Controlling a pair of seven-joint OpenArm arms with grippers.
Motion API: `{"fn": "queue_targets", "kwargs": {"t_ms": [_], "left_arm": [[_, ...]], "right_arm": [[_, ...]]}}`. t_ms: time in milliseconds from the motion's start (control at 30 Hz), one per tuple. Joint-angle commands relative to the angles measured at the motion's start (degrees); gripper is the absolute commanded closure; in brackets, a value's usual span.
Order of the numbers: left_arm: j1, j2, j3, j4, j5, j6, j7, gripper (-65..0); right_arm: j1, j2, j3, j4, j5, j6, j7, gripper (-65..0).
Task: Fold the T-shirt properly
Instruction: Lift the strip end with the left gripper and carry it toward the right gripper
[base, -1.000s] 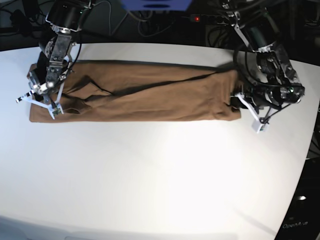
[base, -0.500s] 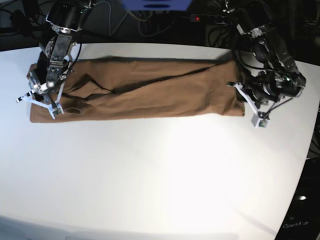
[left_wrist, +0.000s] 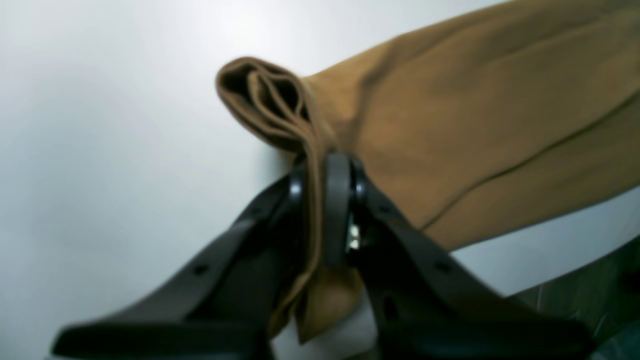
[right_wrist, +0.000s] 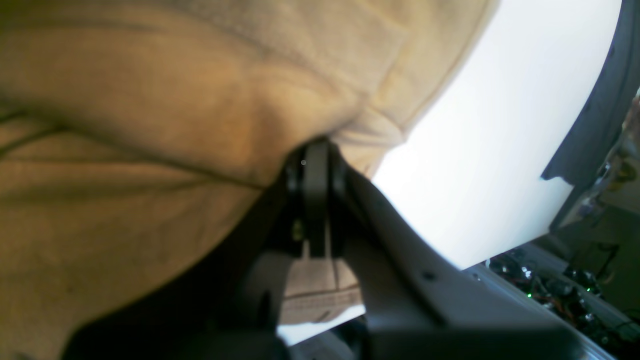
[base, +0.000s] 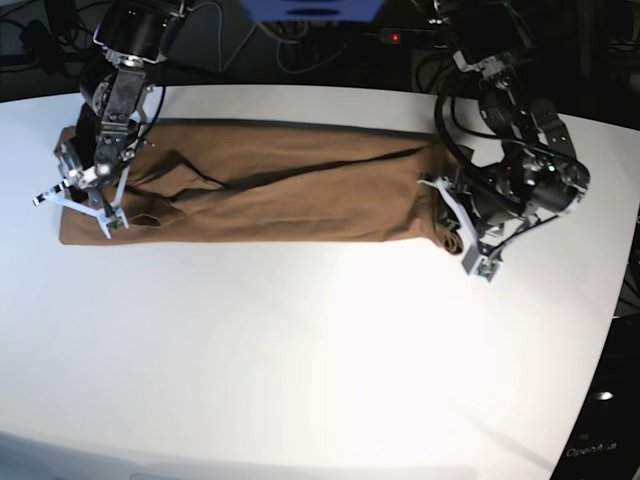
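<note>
The near half of the white worktop is bare, so an end effector could move there freely. Along the far side the long T-shirt lies across the way, with a robot arm at each end.

Setting: a robotics lab or test bench.
Work surface: a plain white table with a curved front edge.
Beyond the far edge: a dark background of tangled black cables and a small red indicator light.
Beyond the right edge: electronics with green lights.
</note>
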Motion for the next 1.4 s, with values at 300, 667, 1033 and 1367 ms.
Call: {"fn": "queue_targets", "kwargs": {"t_ms": [300, 667, 1033, 1367], "left_arm": [[-1.68, 2.25, 8.74, 2.95, -0.82, 0.05, -0.47, -3.5], [-0.01, 3.84, 19.90, 5.76, -0.82, 7.83, -0.47, -3.5], [0.70, 4.01, 30.81, 3.83, -0.91, 16.27, -0.47, -3.5], [0.43, 4.19, 31.68, -3.12, -0.91, 16.27, -0.47, -3.6]], "right_arm": [[-1.22, -1.89, -1.85, -1.75, 6.17, 4.62, -0.16, 0.0], [-1.05, -1.89, -1.93, -1.75, 6.17, 4.62, 0.01, 0.0], [-1.05, -1.89, -1.93, -1.75, 6.17, 4.62, 0.01, 0.0], [-1.05, -1.89, -1.93, -1.75, 6.17, 4.62, -0.08, 0.0]]}}
